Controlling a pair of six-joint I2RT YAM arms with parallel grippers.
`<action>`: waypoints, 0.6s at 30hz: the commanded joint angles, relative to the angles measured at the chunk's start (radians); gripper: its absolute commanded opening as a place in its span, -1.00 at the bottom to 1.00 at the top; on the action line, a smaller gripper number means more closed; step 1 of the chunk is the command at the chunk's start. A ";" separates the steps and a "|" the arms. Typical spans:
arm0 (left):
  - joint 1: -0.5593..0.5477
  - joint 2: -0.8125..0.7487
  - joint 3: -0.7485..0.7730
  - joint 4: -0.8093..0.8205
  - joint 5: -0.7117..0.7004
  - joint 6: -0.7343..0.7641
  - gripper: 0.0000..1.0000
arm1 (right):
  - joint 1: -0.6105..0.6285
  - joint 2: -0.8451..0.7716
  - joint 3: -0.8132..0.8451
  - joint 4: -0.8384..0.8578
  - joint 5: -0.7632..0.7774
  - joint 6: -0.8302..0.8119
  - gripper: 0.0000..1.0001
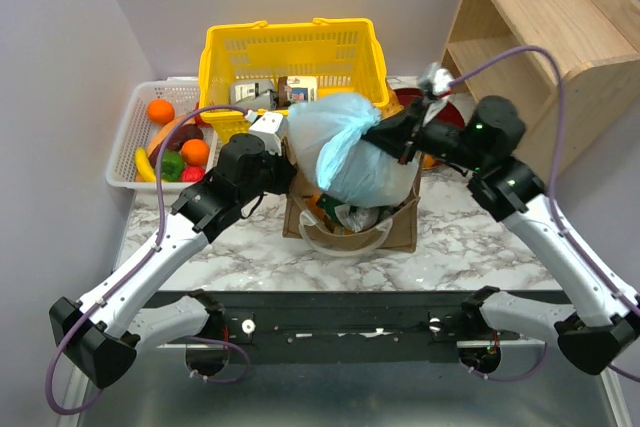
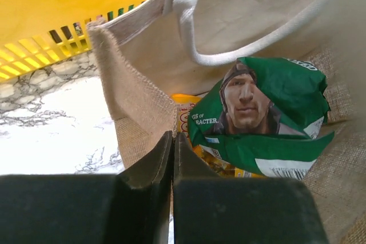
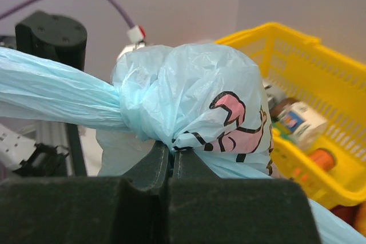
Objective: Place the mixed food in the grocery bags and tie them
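Thin light-blue plastic bag (image 3: 194, 84), soft and slippery, is pinched by the right claw (image 3: 170, 155) just below its knot (image 3: 134, 112), likely the firmest hold; left claw (image 2: 172, 141) closed.

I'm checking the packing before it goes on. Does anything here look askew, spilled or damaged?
I see no spill. The knotted light-blue bag hangs aslant over the tan bag, pinched near its knot by the jaws of the right gripper. Inside the tan bag, a green snack packet lies crumpled.
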 commanded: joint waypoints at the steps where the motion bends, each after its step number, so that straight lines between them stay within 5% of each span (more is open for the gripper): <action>1: 0.024 -0.019 -0.045 0.051 -0.039 -0.024 -0.86 | 0.036 0.064 -0.131 0.032 -0.094 0.065 -0.99; 4: 0.033 -0.017 -0.045 0.053 -0.039 -0.019 -0.86 | 0.036 0.046 -0.211 -0.093 -0.035 0.024 -0.99; 10: 0.041 -0.019 -0.042 0.068 -0.043 0.033 -0.86 | 0.038 -0.060 -0.204 -0.422 0.475 -0.084 -0.99; 18: 0.042 -0.019 -0.030 0.091 0.010 0.109 -0.87 | 0.108 0.095 -0.161 -0.421 0.437 -0.143 -0.99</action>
